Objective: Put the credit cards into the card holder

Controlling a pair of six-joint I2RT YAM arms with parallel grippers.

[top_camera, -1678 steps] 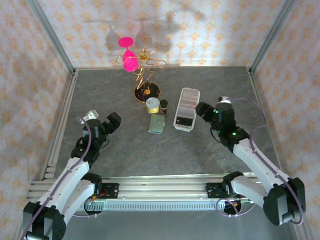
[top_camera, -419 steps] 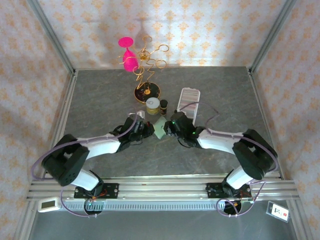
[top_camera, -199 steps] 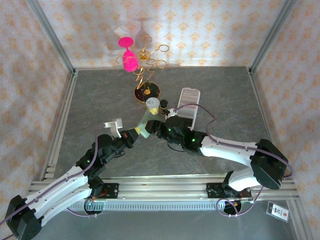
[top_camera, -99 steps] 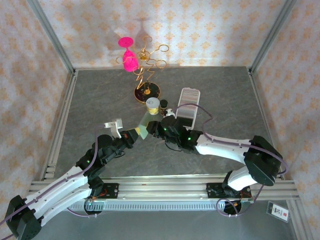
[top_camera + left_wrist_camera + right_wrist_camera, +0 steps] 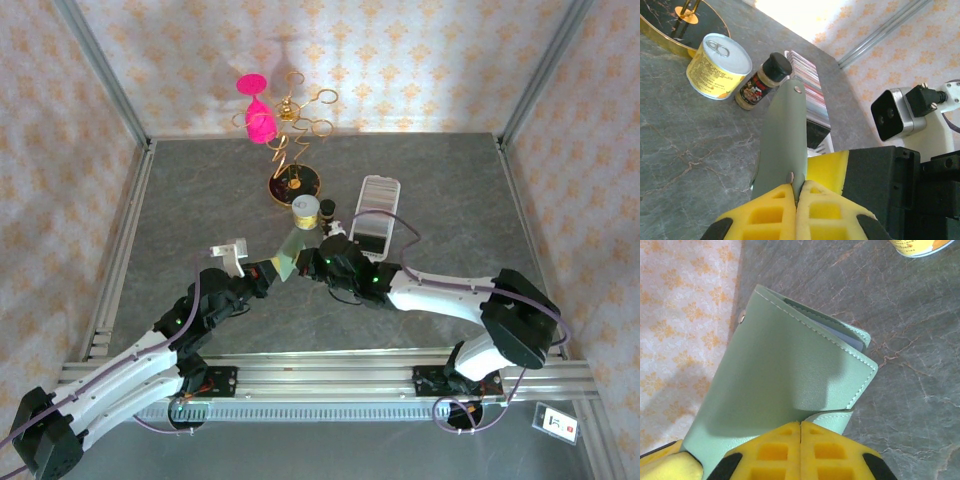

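— What does the top camera give you?

— I have the card holder lifted off the table, held between both arms. My left gripper takes its lower end from 8 o'clock and my right gripper comes in from 4 o'clock. The credit cards sit in the clear tray at 2 o'clock of the holder, apart from it. A can and a spice bottle stand at about 12 and 1 o'clock.

— Left wrist?

— My left gripper is pinched fully closed on the holder's edge. The holder rises toward 12 o'clock. Past it, at 1 o'clock, I see the cards as a packed row of edges.

— Right wrist?

— My right gripper has its pads pressed together at 6 o'clock on one flap of the holder. The flaps are parted slightly, and a grey-blue pocket peeks out at 1 o'clock.

— How far along?

— Early, I'd say. The holder is picked up and barely opened, and no card is in it. I have yet to spread it, fetch the cards and slide them in.
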